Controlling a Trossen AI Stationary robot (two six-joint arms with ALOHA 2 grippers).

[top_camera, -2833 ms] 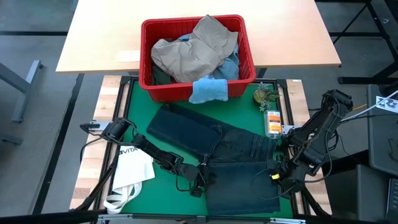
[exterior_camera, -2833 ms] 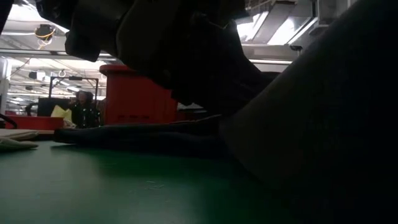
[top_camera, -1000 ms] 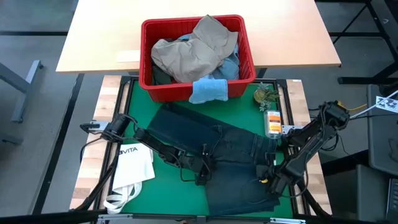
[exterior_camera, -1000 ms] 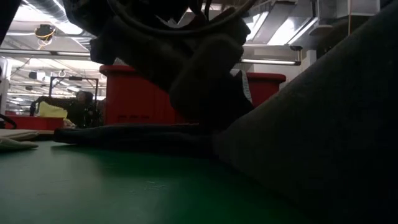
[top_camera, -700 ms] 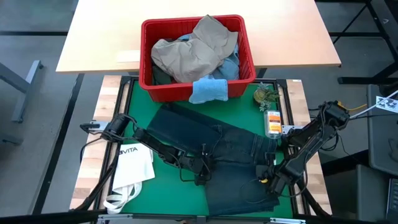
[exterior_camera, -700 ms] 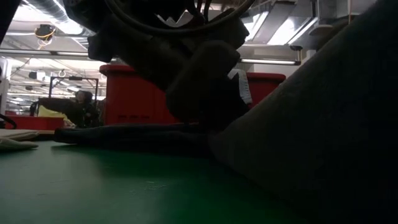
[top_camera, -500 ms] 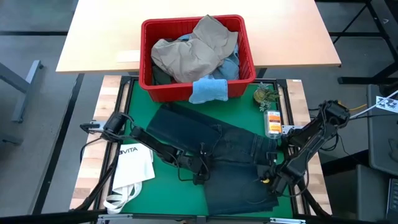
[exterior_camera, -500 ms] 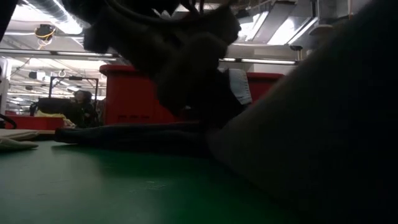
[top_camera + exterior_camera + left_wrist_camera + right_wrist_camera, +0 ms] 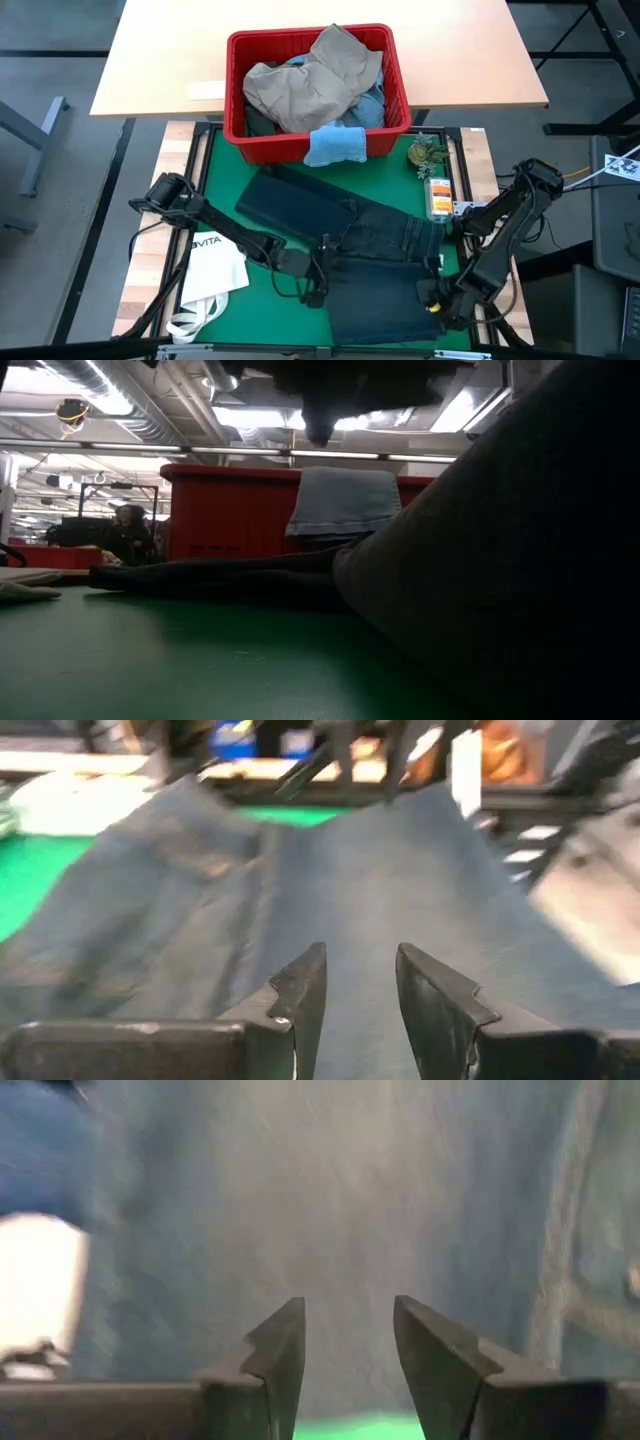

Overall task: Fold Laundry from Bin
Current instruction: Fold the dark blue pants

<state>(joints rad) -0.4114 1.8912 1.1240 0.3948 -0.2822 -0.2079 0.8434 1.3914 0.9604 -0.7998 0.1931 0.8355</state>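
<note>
- Dark navy jeans (image 9: 360, 250) lie spread on the green tabletop (image 9: 225, 185), running from below the bin toward the near right corner; the part at the near edge appears doubled over.
- Bin (image 9: 236, 100), red with slotted sides, stands at the far edge of the green tabletop, half on the adjoining pale wooden table (image 9: 160, 60).
- Khaki trousers (image 9: 310, 80) fill the top of the bin; light blue jeans (image 9: 372, 108) show beneath them on the right side.
- Small light blue cloth (image 9: 335, 145) hangs over the near rim of the bin; in the low view it drapes down the red wall (image 9: 345, 500).
- Left tool (image 9: 318, 290) sits at the left edge of the dark navy jeans, near the near edge of the tabletop. Its fingers (image 9: 300, 995) stand apart with nothing between them, above the denim.
- Right tool (image 9: 440, 298) sits at the right edge of the dark navy jeans, near the near right corner. Its fingers (image 9: 280, 1350) stand apart, unloaded, over denim.
- White tote bag (image 9: 210, 270) marked VITA lies at the left edge.
- Small green object (image 9: 425, 153) and an orange-labelled item (image 9: 438, 195) rest along the right edge.
</note>
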